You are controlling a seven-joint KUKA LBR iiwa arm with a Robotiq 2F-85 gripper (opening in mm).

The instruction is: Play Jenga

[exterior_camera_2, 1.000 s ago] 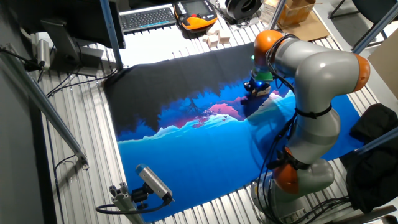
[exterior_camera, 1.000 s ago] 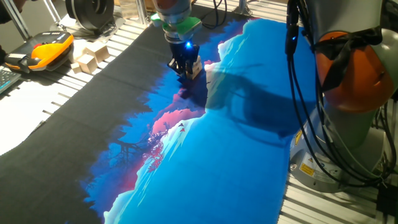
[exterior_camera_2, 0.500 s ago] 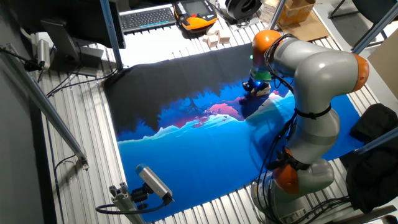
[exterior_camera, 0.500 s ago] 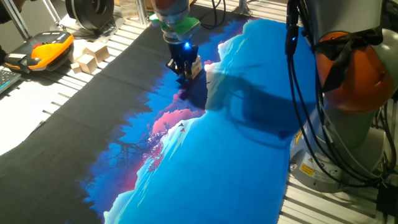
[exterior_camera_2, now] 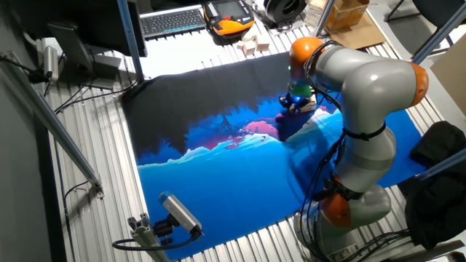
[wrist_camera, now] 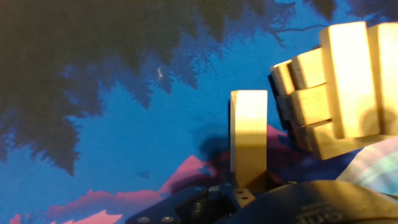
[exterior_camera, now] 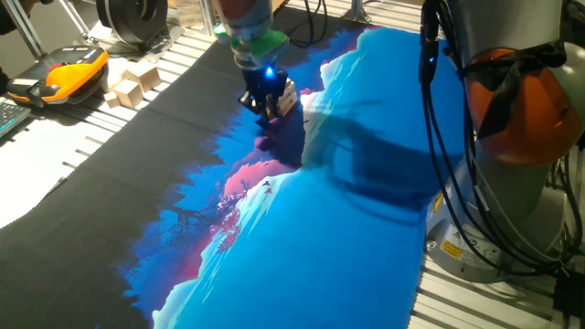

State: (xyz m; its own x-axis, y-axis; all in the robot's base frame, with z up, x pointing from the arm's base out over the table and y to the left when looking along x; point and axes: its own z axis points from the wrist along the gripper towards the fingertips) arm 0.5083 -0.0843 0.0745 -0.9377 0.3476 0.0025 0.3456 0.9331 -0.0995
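Observation:
The Jenga tower of pale wooden blocks stands on the blue and black mat, at the right of the hand view. It also shows in one fixed view and partly behind the hand in the other fixed view. My gripper is just left of the tower, low over the mat, and also shows in the other fixed view. It is shut on a single Jenga block, held clear of the tower with a small gap between them. The fingers themselves are in sight in both fixed views.
Chunky wooden cube blocks lie off the mat at the far left, also seen in the other fixed view. An orange pendant and a keyboard lie beyond them. The arm's base stands to the right.
My gripper has shifted a little to the left, away from the tower, with the block in it. The tower has stayed upright.

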